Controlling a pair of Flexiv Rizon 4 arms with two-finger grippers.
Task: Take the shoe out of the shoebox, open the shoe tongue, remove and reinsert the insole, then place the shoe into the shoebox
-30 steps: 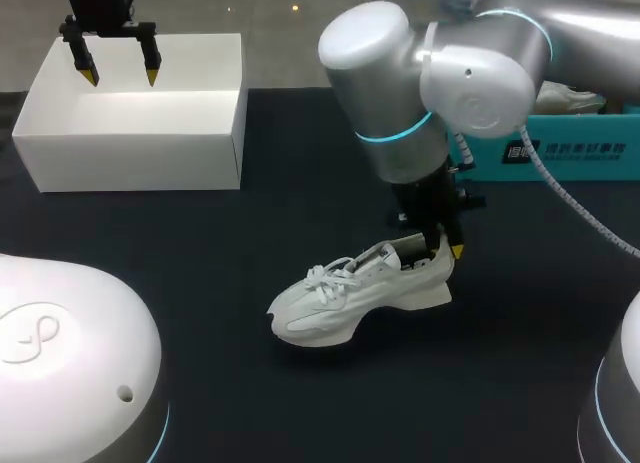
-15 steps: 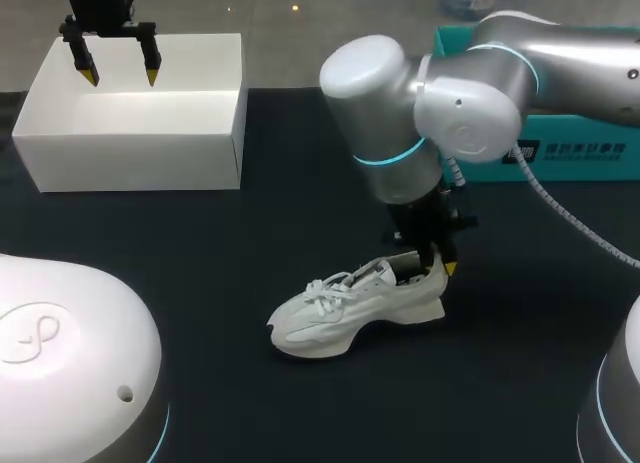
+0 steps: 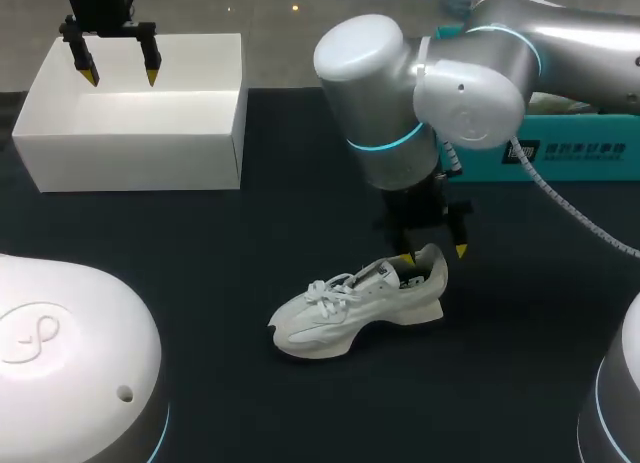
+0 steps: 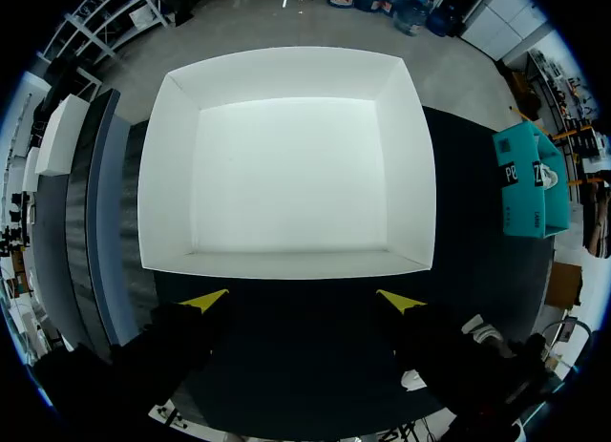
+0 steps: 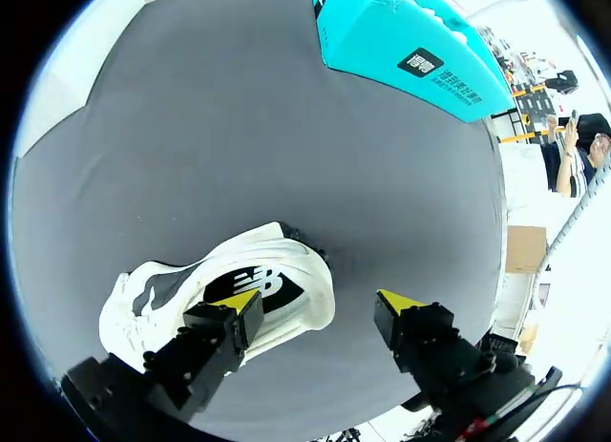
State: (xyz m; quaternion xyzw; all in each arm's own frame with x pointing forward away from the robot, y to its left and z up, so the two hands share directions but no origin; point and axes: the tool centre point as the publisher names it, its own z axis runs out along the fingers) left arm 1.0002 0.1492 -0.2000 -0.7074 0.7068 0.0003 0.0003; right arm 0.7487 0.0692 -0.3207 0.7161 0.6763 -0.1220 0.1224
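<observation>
White sneaker (image 3: pixel 350 308) with a black inside, on a black bench (image 3: pixel 200 253); white shoebox (image 3: pixel 140 143); teal box (image 3: pixel 570 153), black print.

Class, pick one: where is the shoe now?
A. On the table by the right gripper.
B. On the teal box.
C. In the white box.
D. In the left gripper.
A: the shoe lies on the table, the open right gripper just above its heel.
</observation>
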